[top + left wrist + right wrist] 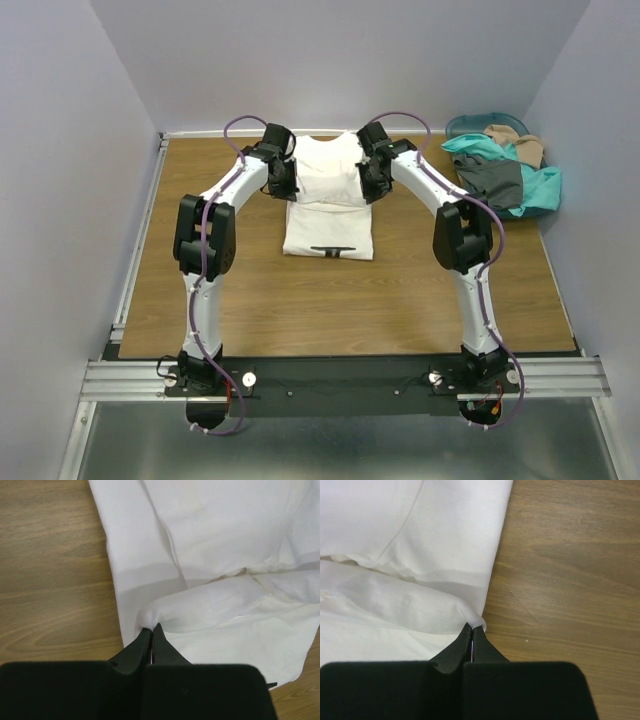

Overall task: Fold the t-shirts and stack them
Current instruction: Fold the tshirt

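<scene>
The white t-shirt point(328, 200) lies in the middle of the table, partly folded into a narrow strip. My left gripper point(283, 183) is shut on its left edge, and my right gripper point(374, 185) is shut on its right edge. In the left wrist view the closed left gripper point(151, 628) pinches a lifted fold of the white t-shirt point(220, 540). In the right wrist view the closed right gripper point(472, 627) pinches a hemmed corner of the white t-shirt point(410, 540). The teal t-shirt point(535, 190), dark grey t-shirt point(492, 180) and tan t-shirt point(522, 145) lie heaped at the back right.
A round teal basket point(470, 124) stands at the back right corner, with the heap of shirts spilling from it. The wooden table point(250, 300) is bounded by grey walls on three sides.
</scene>
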`<state>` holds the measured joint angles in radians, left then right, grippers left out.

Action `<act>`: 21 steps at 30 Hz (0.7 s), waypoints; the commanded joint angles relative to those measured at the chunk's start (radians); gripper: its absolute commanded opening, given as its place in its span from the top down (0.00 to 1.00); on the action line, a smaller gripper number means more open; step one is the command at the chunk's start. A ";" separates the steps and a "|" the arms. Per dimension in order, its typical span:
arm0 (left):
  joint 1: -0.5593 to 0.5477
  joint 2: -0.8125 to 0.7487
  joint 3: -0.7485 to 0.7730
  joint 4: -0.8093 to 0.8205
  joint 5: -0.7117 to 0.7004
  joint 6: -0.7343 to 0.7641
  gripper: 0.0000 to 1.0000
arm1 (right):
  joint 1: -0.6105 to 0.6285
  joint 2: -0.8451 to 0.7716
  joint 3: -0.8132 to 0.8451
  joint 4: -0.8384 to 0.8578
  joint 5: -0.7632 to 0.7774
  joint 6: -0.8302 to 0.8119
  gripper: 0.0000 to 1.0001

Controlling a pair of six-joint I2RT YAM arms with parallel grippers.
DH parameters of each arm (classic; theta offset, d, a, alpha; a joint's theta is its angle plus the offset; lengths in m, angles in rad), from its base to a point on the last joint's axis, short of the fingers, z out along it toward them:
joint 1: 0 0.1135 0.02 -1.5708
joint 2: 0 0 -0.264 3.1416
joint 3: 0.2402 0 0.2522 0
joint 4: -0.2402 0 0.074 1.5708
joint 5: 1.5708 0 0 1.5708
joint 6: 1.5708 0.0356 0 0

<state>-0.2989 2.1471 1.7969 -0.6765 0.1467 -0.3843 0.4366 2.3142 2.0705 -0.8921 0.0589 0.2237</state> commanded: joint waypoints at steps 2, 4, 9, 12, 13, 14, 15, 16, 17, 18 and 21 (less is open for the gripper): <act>0.017 0.034 0.050 -0.009 0.011 0.001 1.00 | -0.013 0.043 0.059 -0.028 -0.030 -0.030 0.99; 0.023 0.034 0.047 -0.011 0.008 -0.008 0.95 | -0.015 0.045 0.065 -0.027 -0.034 -0.030 0.94; 0.026 -0.006 0.018 0.006 -0.035 -0.021 0.46 | -0.016 0.027 0.080 -0.027 -0.106 -0.023 0.40; 0.026 -0.045 -0.025 0.028 -0.044 -0.018 0.42 | -0.016 0.007 0.080 -0.027 -0.172 0.002 0.36; 0.026 -0.056 -0.063 0.035 -0.041 -0.015 0.42 | -0.015 -0.002 0.077 -0.027 -0.186 0.006 0.35; 0.026 -0.090 -0.086 0.047 -0.024 -0.014 0.42 | -0.013 -0.010 0.073 -0.025 -0.198 0.011 0.35; 0.026 -0.108 -0.114 0.078 -0.015 -0.010 0.42 | -0.013 -0.019 0.069 -0.025 -0.218 0.019 0.35; 0.026 -0.131 -0.176 0.100 -0.003 -0.008 0.42 | -0.010 -0.036 0.056 -0.025 -0.225 0.020 0.35; 0.026 -0.153 -0.210 0.120 0.011 -0.007 0.42 | -0.004 -0.047 0.051 -0.022 -0.229 0.022 0.35; 0.026 -0.194 -0.243 0.159 0.033 -0.004 0.42 | 0.001 -0.055 0.043 -0.022 -0.238 0.025 0.35; 0.026 -0.242 -0.347 0.207 0.063 0.001 0.42 | 0.030 -0.081 0.014 -0.018 -0.248 0.032 0.35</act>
<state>-0.2760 1.9869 1.5200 -0.5663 0.1532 -0.3988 0.4339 2.3066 2.1086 -0.9031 -0.1295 0.2359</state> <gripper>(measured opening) 0.582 0.647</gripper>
